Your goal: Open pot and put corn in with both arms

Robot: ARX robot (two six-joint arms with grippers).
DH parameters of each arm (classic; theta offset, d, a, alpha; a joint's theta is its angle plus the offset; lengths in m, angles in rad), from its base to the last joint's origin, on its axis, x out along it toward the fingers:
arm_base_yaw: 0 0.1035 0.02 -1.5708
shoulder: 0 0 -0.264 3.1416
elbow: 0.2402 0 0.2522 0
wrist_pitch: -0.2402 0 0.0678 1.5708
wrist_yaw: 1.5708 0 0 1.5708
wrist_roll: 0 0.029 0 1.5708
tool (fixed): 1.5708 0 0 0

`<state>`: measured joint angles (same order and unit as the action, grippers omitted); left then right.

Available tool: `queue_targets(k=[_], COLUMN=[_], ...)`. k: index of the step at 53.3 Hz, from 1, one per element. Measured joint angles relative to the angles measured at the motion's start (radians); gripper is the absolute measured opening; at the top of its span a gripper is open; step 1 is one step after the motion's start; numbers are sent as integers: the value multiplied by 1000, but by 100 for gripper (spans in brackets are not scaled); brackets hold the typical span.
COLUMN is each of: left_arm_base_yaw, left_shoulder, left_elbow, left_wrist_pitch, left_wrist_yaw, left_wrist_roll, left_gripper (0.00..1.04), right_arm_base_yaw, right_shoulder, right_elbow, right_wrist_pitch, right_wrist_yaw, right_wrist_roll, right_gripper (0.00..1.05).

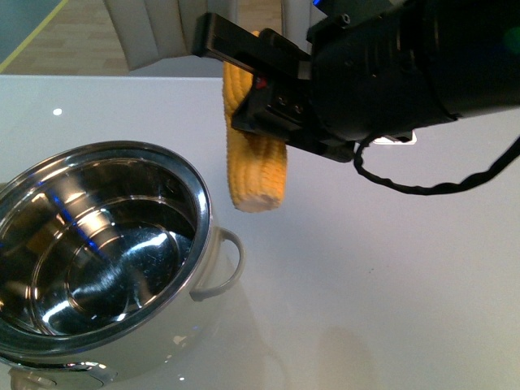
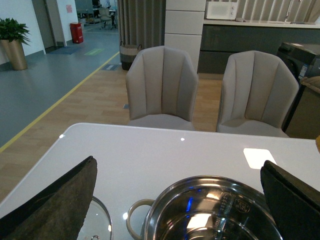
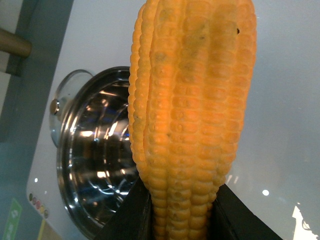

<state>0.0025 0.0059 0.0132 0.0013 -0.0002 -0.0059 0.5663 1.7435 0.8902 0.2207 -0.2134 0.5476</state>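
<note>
The large round polished steel pot (image 1: 205, 215) stands open at the near left of the glossy white table (image 1: 390, 284), its mirror-like inside empty. Its round glass lid (image 2: 97, 225) lies flat on the table just beside it, next to one pale loop handle. The opening part of the task therefore looks done.

The yellow-orange corn cob (image 1: 258, 175) is off the table. It hangs nearly upright with its cut end down, clamped across its upper half between the two black fingers of the right gripper (image 1: 227, 81). The right arm reaches in from the right. The cob hangs just right of the pot's rim and a little farther back, not over the opening. The right wrist view agrees, showing the pot off to one side of the cob rather than beneath it.

The left gripper (image 2: 178, 167) is held level, back from the pot on the near side, with its dark fingers wide apart and nothing between them.

What seems left is the final stretch. The cob has to travel left and nearer until it is over the bowl, be lowered past the rim, and be released inside.
</note>
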Motion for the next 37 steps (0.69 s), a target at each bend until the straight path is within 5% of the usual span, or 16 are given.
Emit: queue_targets(k=[37], left_arm_base_yaw=[0], left_shoulder=[0], left_elbow=[0], left_wrist_pitch=[0], left_wrist_yaw=[0], left_wrist_roll=[0], left_gripper=[98], right_arm_base_yaw=[145], right_shoulder=[264], right_elbow=[287], right_wrist_pitch=[-73], right_wrist_yaw=[-23], right_wrist_roll=[163], right_gripper=[16])
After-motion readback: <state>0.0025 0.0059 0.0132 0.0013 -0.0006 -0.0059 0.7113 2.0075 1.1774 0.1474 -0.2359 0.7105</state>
